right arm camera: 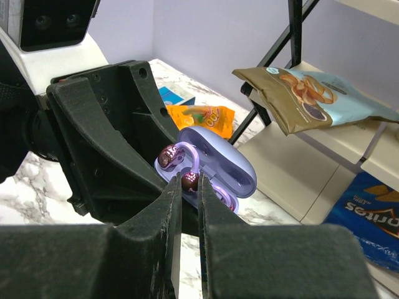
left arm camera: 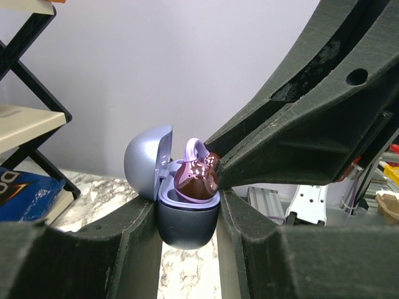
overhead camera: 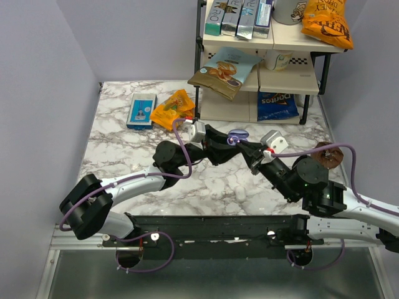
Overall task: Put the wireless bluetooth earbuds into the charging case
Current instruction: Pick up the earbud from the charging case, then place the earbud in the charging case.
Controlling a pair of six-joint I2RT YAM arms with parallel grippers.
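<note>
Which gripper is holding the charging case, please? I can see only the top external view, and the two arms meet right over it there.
Observer: The left gripper has it. The left wrist view shows the charging case clamped by its dark lower body.
Operator: Thank you. Is the case open?
Observer: Yes, the lid is swung back to one side, so the inside is exposed.
Operator: And what is the right gripper doing?
Observer: In the right wrist view, the right gripper pinches one earbud at its fingertips, right at the case's opening.
</note>
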